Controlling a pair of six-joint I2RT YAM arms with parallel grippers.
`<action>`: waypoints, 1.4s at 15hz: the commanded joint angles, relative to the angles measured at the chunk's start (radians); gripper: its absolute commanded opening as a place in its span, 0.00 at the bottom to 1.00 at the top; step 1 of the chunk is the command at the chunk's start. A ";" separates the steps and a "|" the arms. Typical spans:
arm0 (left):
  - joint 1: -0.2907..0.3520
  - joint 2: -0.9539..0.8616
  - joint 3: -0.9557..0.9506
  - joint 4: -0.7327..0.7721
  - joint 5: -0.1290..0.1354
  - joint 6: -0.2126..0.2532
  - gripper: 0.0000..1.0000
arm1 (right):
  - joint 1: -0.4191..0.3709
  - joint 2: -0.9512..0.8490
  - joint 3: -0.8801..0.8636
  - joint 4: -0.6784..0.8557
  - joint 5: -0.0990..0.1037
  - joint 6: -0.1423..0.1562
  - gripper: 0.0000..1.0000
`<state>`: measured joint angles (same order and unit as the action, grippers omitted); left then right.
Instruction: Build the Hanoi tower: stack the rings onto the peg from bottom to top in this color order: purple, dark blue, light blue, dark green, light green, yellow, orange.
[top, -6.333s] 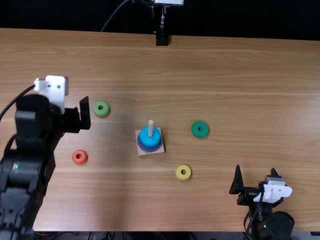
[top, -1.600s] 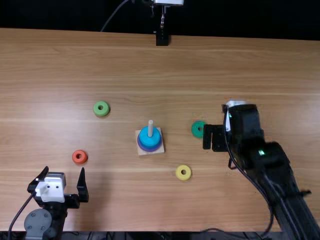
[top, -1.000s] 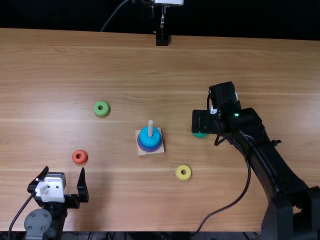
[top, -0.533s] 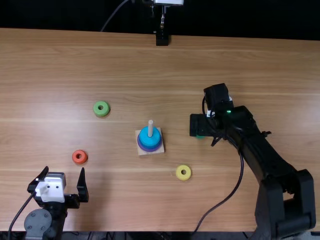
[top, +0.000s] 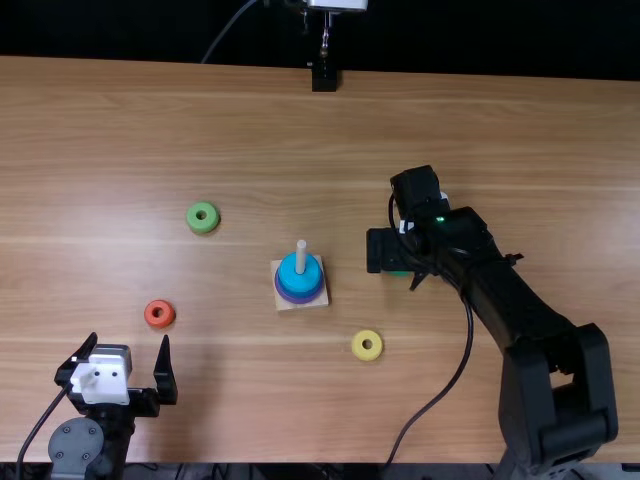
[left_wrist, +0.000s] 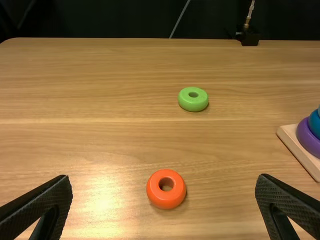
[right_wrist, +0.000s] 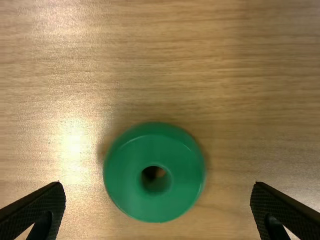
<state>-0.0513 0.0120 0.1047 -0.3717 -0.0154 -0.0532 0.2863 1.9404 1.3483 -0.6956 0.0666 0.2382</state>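
Note:
The wooden base (top: 317, 304) holds the peg (top: 301, 250), with a purple ring (top: 300, 298) low and a light blue ring (top: 301, 280) on top. My right gripper (top: 376, 250) is above the dark green ring (top: 399, 273), partly covering it. In the right wrist view that dark green ring (right_wrist: 154, 200) lies flat between the spread fingers of the right gripper (right_wrist: 158, 185). My left gripper (top: 128, 342) stands open near the table's front left; in its wrist view, the left gripper (left_wrist: 164, 177) has the orange ring (left_wrist: 166, 196) beyond it, untouched.
A light green ring (top: 203, 218) lies back left of the base, and a yellow ring (top: 367, 345) lies front right of it. The right forearm (top: 505, 290) spans the table's right side. A black stand (top: 324, 78) is at the far edge.
The left arm has drawn back from beside the light green ring to the front left. My right gripper has travelled from the front right to over the dark green ring, lately shifting slightly left.

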 joint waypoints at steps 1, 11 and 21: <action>0.007 -0.012 -0.105 -0.079 0.004 0.005 1.00 | 0.011 0.038 0.028 0.001 0.003 0.016 1.00; 0.007 -0.012 -0.105 -0.079 0.004 0.007 1.00 | 0.011 0.097 0.055 -0.001 0.003 0.018 1.00; 0.007 -0.012 -0.105 -0.079 0.004 0.007 1.00 | 0.017 0.100 0.055 -0.014 0.003 0.016 0.00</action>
<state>-0.0513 0.0116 0.1047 -0.3717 -0.0154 -0.0532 0.2882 2.0178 1.3842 -0.7071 0.0669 0.2413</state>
